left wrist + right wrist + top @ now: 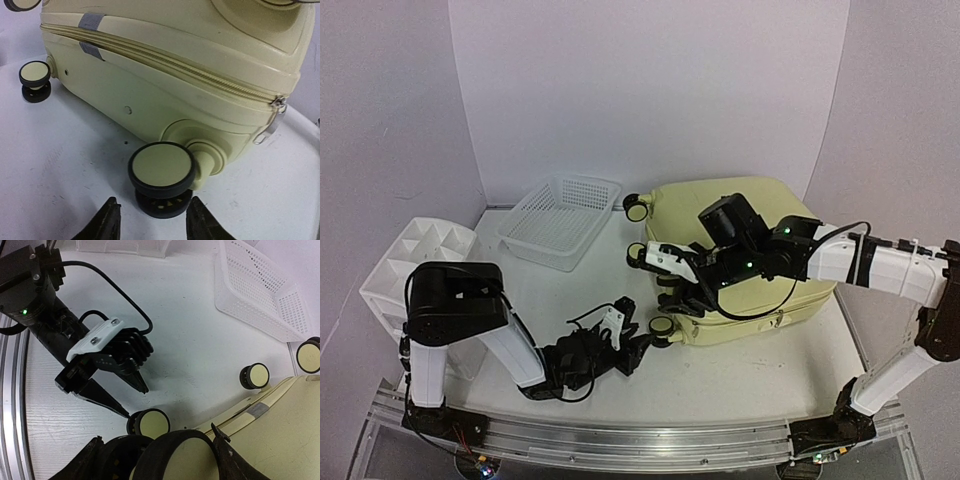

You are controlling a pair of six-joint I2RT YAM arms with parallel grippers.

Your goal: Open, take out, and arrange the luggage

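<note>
The luggage (760, 215) lies flat and shut on the table (60, 165), its zip (175, 65) closed all the way round as far as I can see. The basket (560, 220) waits off its wheel end.

My right gripper (159, 452) sits over the luggage's wheel end with the jaws wide, straddling an upper caster (177, 462). The wrist view is cropped there, so I can't tell whether the pads actually press on it.

My left gripper (136, 402) is down at table height just off the lower near caster (162, 167), jaws partly open, holding nothing.

The step, as I read it, is gripping the luggage by its casters. The pull (272, 122) hangs at the luggage's near corner, past that caster. I'd slide the left gripper to the caster, come in square to it and pinch only the caster, not the shell lip. The right gripper should bear on the luggage so it doesn't roll.
</note>
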